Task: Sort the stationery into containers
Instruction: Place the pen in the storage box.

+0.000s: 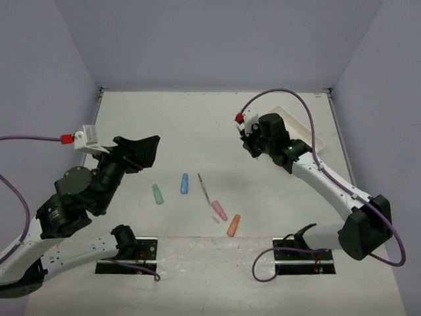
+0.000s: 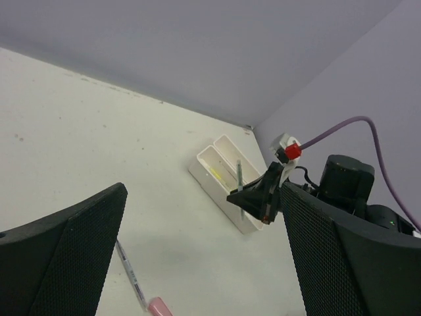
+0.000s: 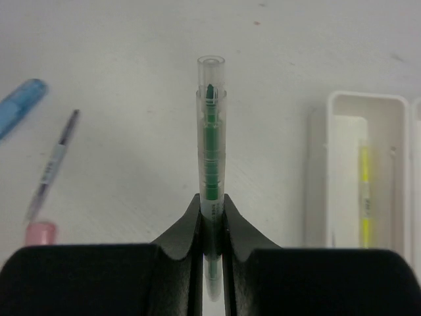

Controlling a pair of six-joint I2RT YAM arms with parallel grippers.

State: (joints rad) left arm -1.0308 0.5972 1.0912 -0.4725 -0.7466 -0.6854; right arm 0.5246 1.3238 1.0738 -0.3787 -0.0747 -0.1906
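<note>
Left arm: left gripper (image 1: 140, 153) raised above the white table (image 1: 197, 118), near the left end of the loose items. Its black mesh-faced fingers (image 2: 66, 257) are spread wide with nothing between them.

Loose stationery, mid-table, near edge:
- stubby green marker (image 1: 157, 193), lying flat, leftmost.
- stubby blue marker (image 1: 185, 183), just right of the green one and apart from it.
- thin dark pen with a clear barrel (image 1: 204, 189), lying slantwise right of the blue marker.
- stubby pink marker (image 1: 218, 210), at the near end of the dark pen; contact cannot be told.
- tiny clear bit (image 1: 216, 219), just beside the pink marker.
- stubby orange marker (image 1: 233, 225), nearest the arm bases, apart from the pink one.

Right arm: right gripper (image 1: 253, 141) is pressed together on a thin clear pen with a green core (image 3: 211, 151). The pen stands upright, crosswise to the fingers, capped end up. It sits left of the tray; its tip is clear of the table.

Far right: shallow white plastic tray with two long compartments (image 3: 365, 97), partly hidden by the right arm from above. A thin yellow pen (image 3: 365, 197) lies lengthwise in one compartment.
</note>
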